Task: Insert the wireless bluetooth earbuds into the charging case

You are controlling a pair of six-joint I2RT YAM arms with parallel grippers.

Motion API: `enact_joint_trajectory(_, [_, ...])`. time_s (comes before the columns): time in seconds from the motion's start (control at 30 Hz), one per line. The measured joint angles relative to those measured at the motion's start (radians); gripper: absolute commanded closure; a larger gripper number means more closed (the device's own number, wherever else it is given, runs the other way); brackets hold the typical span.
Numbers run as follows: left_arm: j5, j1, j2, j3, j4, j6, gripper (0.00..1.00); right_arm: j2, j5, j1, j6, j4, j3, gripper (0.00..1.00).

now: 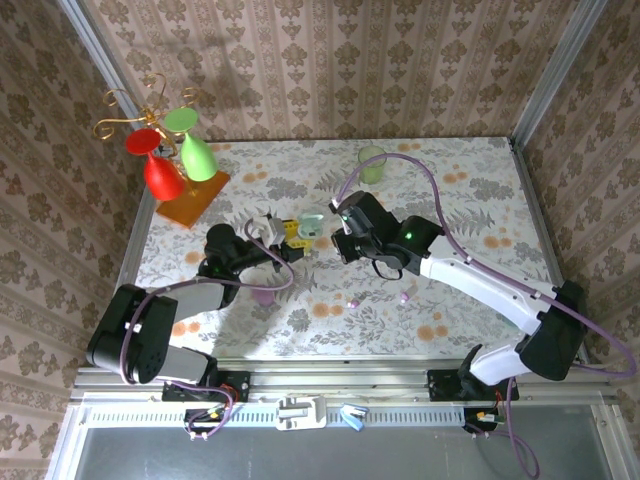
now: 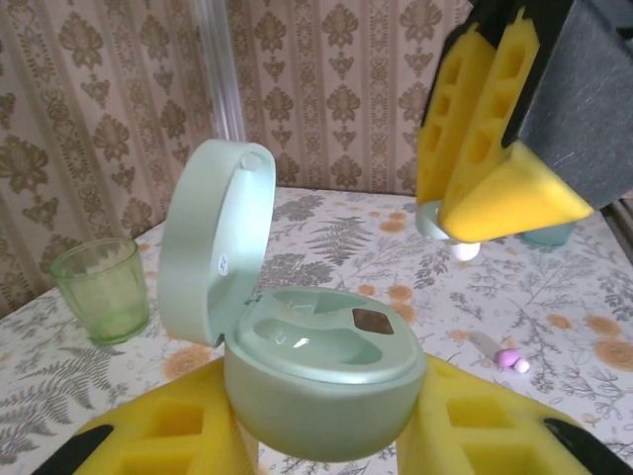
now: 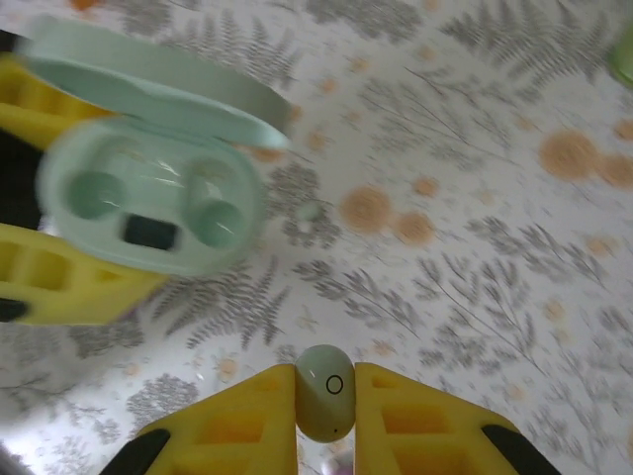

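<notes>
**Top external view.** The left gripper point(image 1: 298, 238) is clamped on an open mint-green plastic charging case point(image 1: 313, 226) near the middle of the floral-patterned table point(image 1: 480, 200). The right gripper point(image 1: 338, 228) sits just beside the case on its right. Two tiny pinkish-purple rounded earbuds point(image 1: 353, 302) lie apart on the table, nearer the arm bases, touching nothing. A pinkish-purple oval case point(image 1: 263, 296) lies by the left arm. A pale green glass tumbler point(image 1: 372, 163) stands at the far edge.

**Left wrist view.** The left gripper point(image 2: 326, 430) holds the mint-green case point(image 2: 326, 371) between its yellow foam fingers point(image 2: 178, 426), with the hinged lid upright and the wells exposed. The right gripper point(image 2: 467, 203) hangs above and to the right of the case, jaws nearly together on a small mint-green earbud point(image 2: 437, 224). The bud is clear of the case. One pinkish-purple bud point(image 2: 507, 357) rests on the table behind. The tumbler point(image 2: 99, 289) stands at left.

**Right wrist view.** The right gripper point(image 3: 325, 421) pinches the mint-green earbud point(image 3: 323, 386) narrowly between its pads. The open case point(image 3: 158, 198) appears at upper left, blurred, both wells vacant, flanked by the left gripper's fingers point(image 3: 69, 287).
</notes>
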Motion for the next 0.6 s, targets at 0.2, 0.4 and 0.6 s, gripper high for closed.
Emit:
enact_joint_trajectory(0.2, [0.061, 0.0, 0.017, 0.0, 0.043, -0.047, 0.83, -0.002, -0.096, 0.0, -0.116, 0.107, 0.0, 0.84])
enact_joint_trajectory(0.4, [0.096, -0.002, 0.017, 0.0, 0.061, -0.071, 0.83, -0.002, -0.129, -0.002, -0.172, 0.158, -0.006, 0.84])
enact_joint_trajectory(0.6, [0.104, -0.002, 0.017, 0.0, 0.085, -0.085, 0.83, -0.001, -0.136, -0.01, -0.187, 0.16, -0.008, 0.84])
